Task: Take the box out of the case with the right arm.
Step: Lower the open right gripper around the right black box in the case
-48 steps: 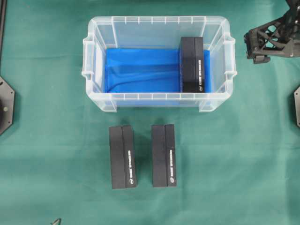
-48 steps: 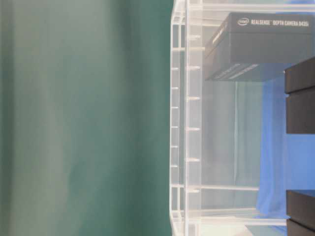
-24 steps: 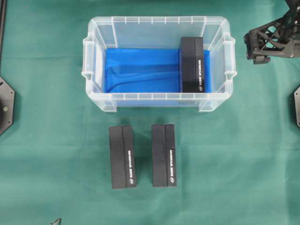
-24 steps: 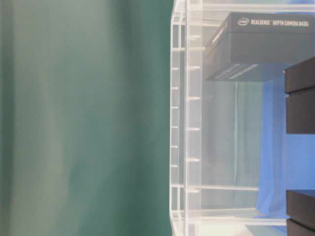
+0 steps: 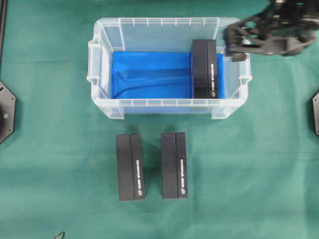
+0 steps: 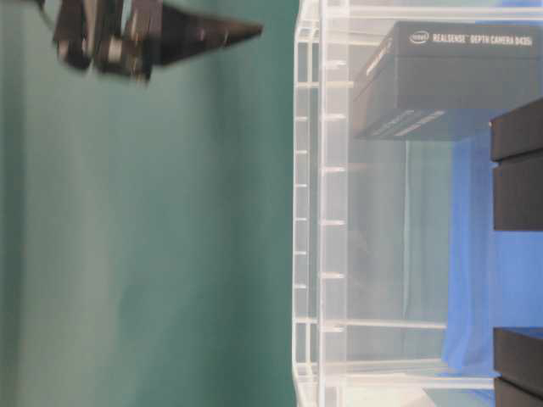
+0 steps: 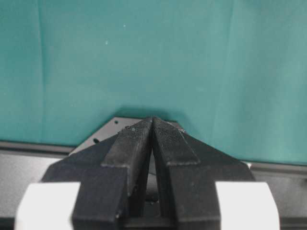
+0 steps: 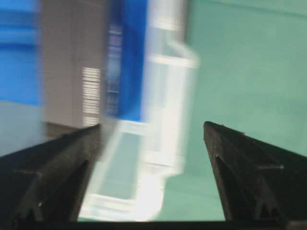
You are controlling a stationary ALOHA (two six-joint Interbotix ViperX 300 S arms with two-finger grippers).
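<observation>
From my station I see the box standing on edge inside the case, near the right end wall, on the blue lining that covers the case floor. The table-level view reads white print on its side: an Intel RealSense depth camera carton. The rest of the case floor shows only the rumpled blue lining.

The case is a clear ribbed-rim plastic bin sitting on a green cloth that covers the whole work surface. Just in front of the case, outside it, two more black boxes lie side by side, apart from each other and from the case wall.

The right gripper hangs over the case's right rim, near the box's far end, jaws spread wide with nothing between them; in its wrist view the two fingers frame the blurred case wall and box. I think it is above the rim rather than inside, but the blur leaves that unsure.

The left gripper sits with its pads pressed together, empty, over bare green cloth. Black mounting plates show at the left and right table edges.
</observation>
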